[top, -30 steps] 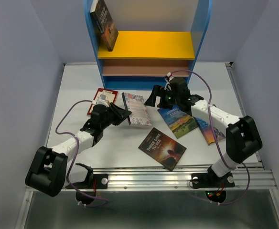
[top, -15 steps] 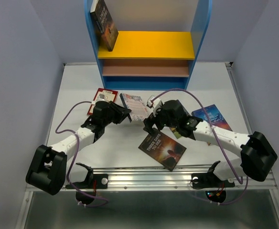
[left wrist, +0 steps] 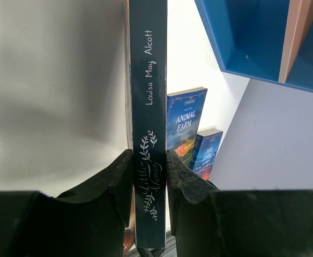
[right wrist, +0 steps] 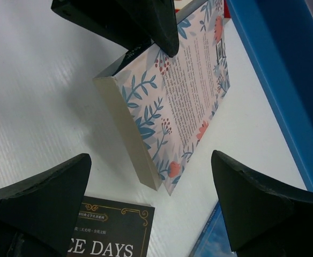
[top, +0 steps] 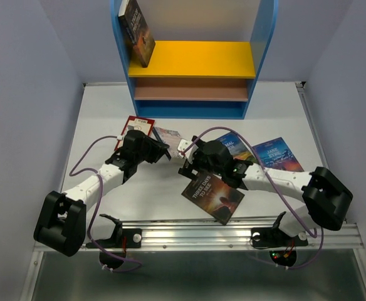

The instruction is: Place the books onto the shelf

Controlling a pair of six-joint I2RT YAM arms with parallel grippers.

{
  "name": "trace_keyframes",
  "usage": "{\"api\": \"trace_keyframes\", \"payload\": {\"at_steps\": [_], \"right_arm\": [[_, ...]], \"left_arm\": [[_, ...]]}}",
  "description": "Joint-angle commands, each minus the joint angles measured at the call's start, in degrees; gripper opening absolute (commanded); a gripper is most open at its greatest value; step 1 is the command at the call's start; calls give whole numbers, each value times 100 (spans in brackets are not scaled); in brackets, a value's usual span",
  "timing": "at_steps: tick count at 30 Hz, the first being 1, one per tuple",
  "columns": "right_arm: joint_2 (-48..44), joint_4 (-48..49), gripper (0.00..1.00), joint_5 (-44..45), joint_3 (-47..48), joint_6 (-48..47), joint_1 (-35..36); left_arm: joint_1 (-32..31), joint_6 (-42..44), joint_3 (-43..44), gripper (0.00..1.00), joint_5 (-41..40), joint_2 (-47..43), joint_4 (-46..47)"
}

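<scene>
My left gripper is shut on the dark spine of the pinkish patterned book, holding it on edge above the table. In the top view that book sticks out behind the left gripper. My right gripper stands wide open just short of the floral book, with its free corner between the fingers' line. In the top view the right gripper sits just right of the left one. The shelf holds a dark brown book leaning on its yellow board.
On the table lie a red-white book, the dark "Three Days to See" book and two blue books. The shelf's blue base is close behind the held book.
My right arm has swung a little left and away from the shelf, close to the patterned book, still covering part of one blue book. The left gripper has tilted the held book and drawn it slightly back.
</scene>
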Motion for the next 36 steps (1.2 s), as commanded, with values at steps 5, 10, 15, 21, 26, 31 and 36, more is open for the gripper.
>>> {"api": "trace_keyframes", "payload": {"at_steps": [5,10,15,21,26,31,36], "right_arm": [[615,693,100,-109,371,-335,78],[1002,1349,99,284,293,-431,78],[1389,1915,83,594,326,-686,78],[1346,2222,37,691,274,-906,78],[942,1723,15,735,283,-1406,78],[345,714,10,200,581,-1469,-466],[-69,-789,7,-1344,1335,-1556,-1528]], "left_arm": [[-34,-310,376,0,-7,-168,293],[-34,-336,385,0,247,-80,407],[-34,-362,332,0,441,-89,486],[-34,-135,323,0,713,-81,486],[-34,997,823,74,1327,51,381],[-34,2632,1718,99,1926,279,-346],[-25,4440,2502,99,1603,429,-1148]]}}
